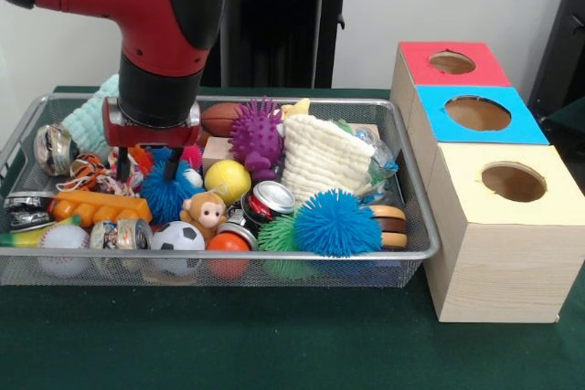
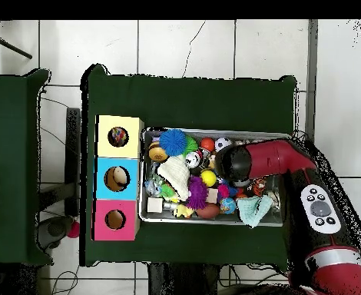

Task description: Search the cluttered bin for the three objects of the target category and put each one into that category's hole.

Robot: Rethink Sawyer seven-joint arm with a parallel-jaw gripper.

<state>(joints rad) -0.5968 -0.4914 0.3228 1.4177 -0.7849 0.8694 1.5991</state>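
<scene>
Three wooden boxes stand in a row at the right of the front view, each with a round hole on top: the red-topped box [image 1: 453, 63] farthest up, the blue-topped box [image 1: 479, 114] in the middle, the yellow-topped box [image 1: 512, 184] lowest. Left of them a wire mesh bin [image 1: 416, 216] sits on the green table [image 1: 274, 344], crammed with toys. The gripper [image 1: 147, 163] hangs low over the bin's left part, its two dark fingers [image 1: 122, 164] parted, nothing between them, just above a blue spiky ball [image 1: 167, 191]. A yellow ball [image 1: 228, 180], purple spiky ball [image 1: 256, 137], monkey toy [image 1: 204, 216], soccer ball [image 1: 177, 237] and baseball [image 1: 62, 242] lie nearby.
</scene>
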